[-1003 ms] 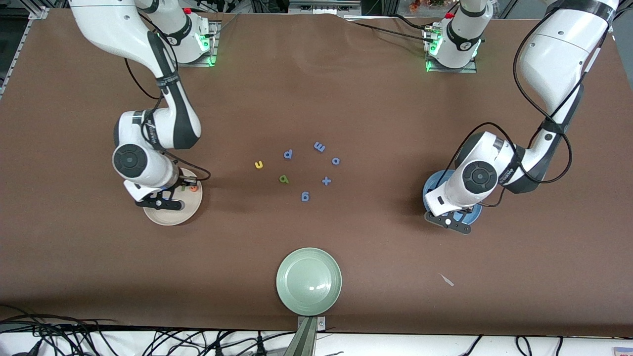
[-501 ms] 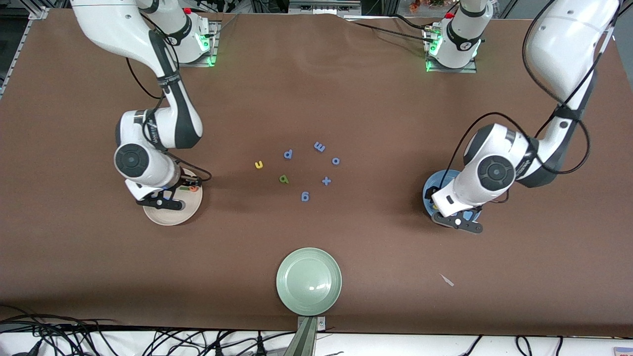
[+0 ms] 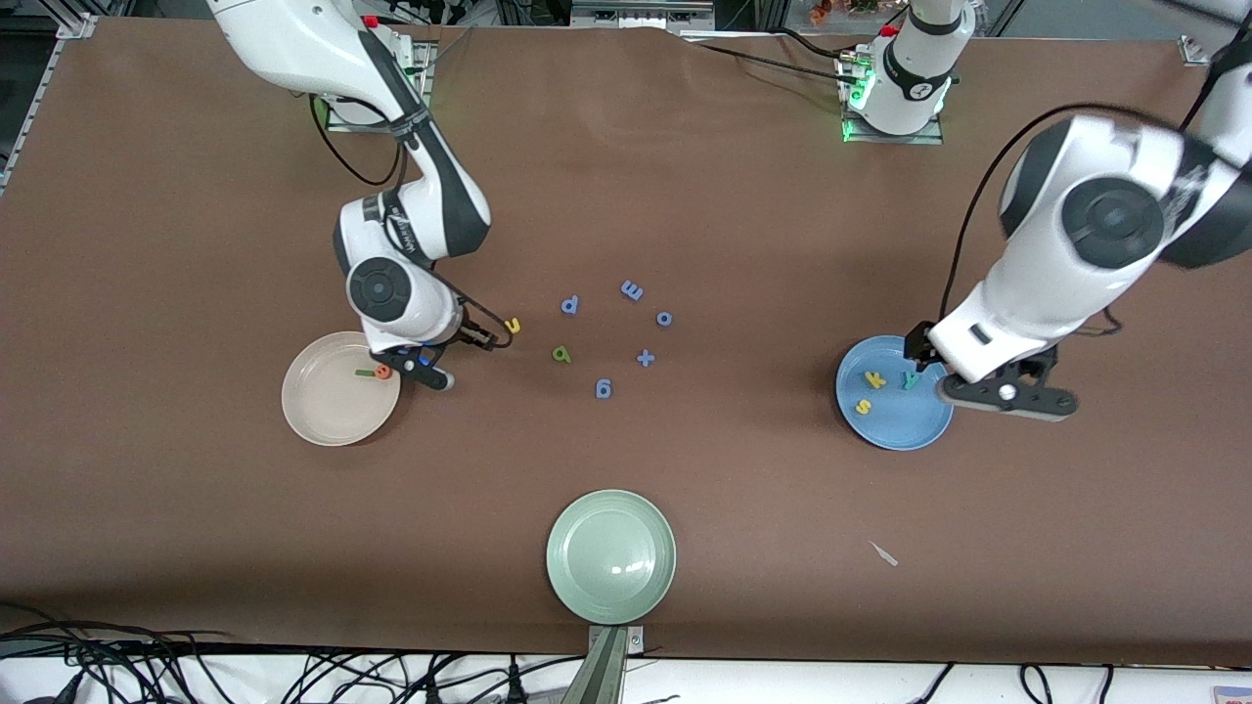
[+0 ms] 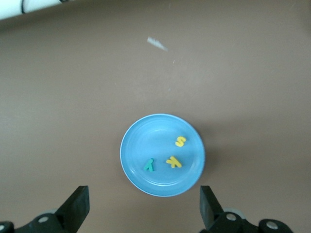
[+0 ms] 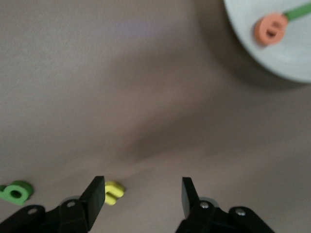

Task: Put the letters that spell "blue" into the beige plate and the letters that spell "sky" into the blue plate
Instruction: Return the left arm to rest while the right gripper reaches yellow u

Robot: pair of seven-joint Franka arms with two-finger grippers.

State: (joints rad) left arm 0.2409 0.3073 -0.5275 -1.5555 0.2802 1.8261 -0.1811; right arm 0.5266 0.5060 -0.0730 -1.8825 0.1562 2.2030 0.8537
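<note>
We see the right gripper (image 5: 142, 194), jaws apart and empty, low over the table between the round cream-beige plate (image 3: 318, 411), holding two foam letters, and the yellow foam u (image 5: 113, 192). The left gripper (image 4: 143, 208), spread wide, hangs above the round light-blue plate (image 4: 133, 145) holding three foam letters.

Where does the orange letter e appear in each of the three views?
Front view: the orange e lies on the beige plate, near the rim toward the loose letters.
Left wrist view: not in it; only the blue plate shows.
Right wrist view: the e on the plate's edge.
Shared landmark: the thin green l touching it.
</note>
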